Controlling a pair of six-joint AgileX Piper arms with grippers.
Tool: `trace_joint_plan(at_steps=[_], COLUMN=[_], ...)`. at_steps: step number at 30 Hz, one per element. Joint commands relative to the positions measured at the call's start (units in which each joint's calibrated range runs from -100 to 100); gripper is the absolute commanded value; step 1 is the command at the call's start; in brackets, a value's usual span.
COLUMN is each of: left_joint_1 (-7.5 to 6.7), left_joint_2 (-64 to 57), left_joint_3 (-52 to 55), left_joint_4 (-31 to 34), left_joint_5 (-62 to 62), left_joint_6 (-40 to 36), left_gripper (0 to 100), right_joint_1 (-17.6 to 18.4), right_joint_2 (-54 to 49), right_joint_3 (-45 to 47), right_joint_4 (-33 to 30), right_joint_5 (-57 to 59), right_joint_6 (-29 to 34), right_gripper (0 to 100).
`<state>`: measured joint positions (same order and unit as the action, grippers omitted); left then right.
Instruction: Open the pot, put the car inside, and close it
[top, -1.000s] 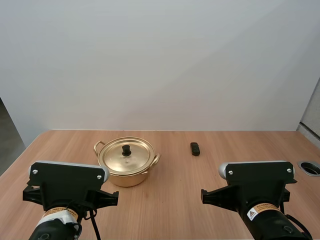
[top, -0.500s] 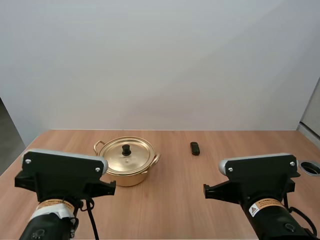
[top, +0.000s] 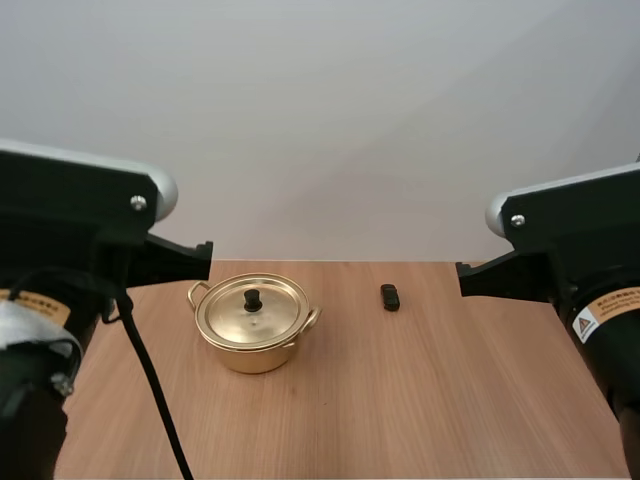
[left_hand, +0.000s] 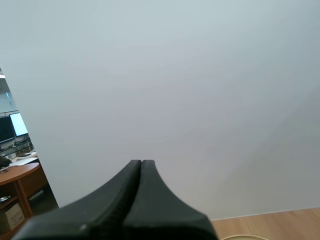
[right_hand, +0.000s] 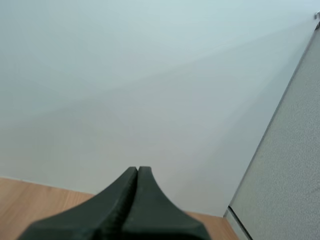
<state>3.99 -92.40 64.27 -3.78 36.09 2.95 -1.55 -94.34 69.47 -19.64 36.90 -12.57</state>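
A golden pot (top: 256, 325) stands on the wooden table, left of middle, its lid on with a black knob (top: 252, 298). A small dark toy car (top: 390, 297) lies on the table to the pot's right, farther back. Both arms are raised near the camera, well short of the pot and the car. In the left wrist view my left gripper (left_hand: 141, 162) is shut on nothing, its fingers together as one dark wedge, with the pot's rim (left_hand: 245, 237) just beyond. My right gripper (right_hand: 137, 169) is likewise shut on nothing, facing the white wall.
The wooden table (top: 420, 400) stretches bare in front of the pot and the car. A white wall stands behind its far edge. A grey panel (right_hand: 285, 165) rises beside the table's right end.
Both arms have risen from low over the table's near edge to high at the sides of the view. The pot and the car have not moved.
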Motion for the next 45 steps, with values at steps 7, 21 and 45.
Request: trace_joint_plan(at_steps=[7, 21, 45], left_joint_1=[0.09, 0.09, -0.77], left_joint_2=[54.0, 71.9, 88.8], left_joint_3=[-22.0, -28.7, -28.7], left_joint_4=[-24.1, -24.3, -21.2], left_joint_5=[48.9, 53.2, 41.8], left_joint_6=[30.3, 27.3, 26.7], left_gripper=[0, 75, 85], right_joint_1=[-0.6, -1.3, -3.8], right_joint_2=[8.4, 8.4, 8.3], right_joint_3=[-0.9, -0.8, -0.8], right_joint_4=[24.6, 26.9, 28.0], right_joint_5=[9.9, 14.9, 17.9], right_joint_6=[-23.7, -23.6, -23.6], right_gripper=[0, 0, 0])
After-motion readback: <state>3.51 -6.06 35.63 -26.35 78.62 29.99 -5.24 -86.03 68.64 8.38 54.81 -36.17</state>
